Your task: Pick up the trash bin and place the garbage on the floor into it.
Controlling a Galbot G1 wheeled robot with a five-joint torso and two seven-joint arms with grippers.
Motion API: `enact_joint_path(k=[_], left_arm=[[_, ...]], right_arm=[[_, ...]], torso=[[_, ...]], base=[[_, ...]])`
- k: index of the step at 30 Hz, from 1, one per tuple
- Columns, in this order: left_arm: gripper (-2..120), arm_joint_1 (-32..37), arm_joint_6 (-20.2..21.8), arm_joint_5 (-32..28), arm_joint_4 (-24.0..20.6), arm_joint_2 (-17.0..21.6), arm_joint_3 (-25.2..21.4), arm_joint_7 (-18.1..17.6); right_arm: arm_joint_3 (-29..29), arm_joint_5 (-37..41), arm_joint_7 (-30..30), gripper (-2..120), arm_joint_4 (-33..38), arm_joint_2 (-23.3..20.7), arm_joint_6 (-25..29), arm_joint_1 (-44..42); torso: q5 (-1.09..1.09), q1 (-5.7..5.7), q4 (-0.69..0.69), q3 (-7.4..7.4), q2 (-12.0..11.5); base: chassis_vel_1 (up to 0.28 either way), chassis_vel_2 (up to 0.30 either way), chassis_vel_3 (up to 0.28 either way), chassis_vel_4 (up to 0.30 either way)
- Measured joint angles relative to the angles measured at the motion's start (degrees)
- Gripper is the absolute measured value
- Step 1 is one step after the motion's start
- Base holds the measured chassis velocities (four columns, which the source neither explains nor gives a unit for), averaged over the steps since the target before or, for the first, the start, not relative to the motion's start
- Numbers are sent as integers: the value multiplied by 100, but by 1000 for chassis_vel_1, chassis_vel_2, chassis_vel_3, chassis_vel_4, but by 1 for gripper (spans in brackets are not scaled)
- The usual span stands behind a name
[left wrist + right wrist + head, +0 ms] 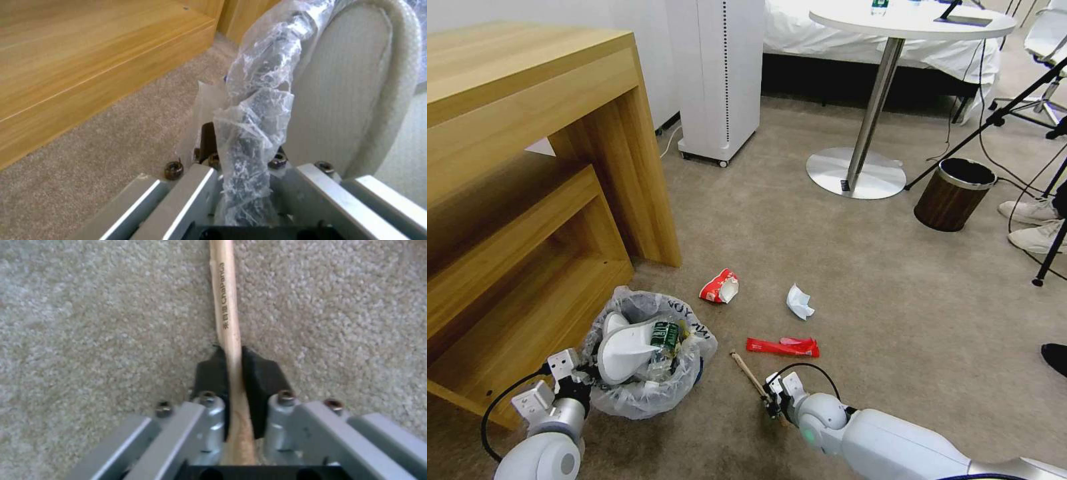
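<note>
Trash bin [647, 373] at 7 o'clock, beside wooden surface [527, 167], slipper [624, 350] and bottle [664, 337] in it. Stick [749, 375] at 6 on floor [840, 267]. Long wrapper [782, 347] just behind it; crumpled wrapper [719, 287] and paper scrap [799, 301] farther behind.

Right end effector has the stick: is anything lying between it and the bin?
Nothing visible does. The right end effector is shut on the wooden stick, and bare carpet separates it from the trash bin, which the left end effector grips by its rim.
</note>
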Motion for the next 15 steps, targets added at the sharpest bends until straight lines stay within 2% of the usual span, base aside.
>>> enact_joint_path(k=[1,3,12,15], left_arm=[[1,-7,-3,-5,3,4,0,0],[1,-12,-5,-7,7,4,1,1],[1,-6,-11,2,16,-16,6,3],[1,-6,-11,9,27,-8,-6,3]], right_arm=[[1,1,5,1,13,-8,4,-7],[5,3,8,0,35,-17,5,-11],[83,4,28,0,227,-108,47,-52],[241,21,46,0,618,-296,108,-127]], torso=[[0,0,0,1,0],[0,0,0,1,0],[1,0,0,1,0],[2,0,0,1,0]], base=[[0,0,0,0],[0,0,0,0],[0,0,0,0],[0,0,0,0]])
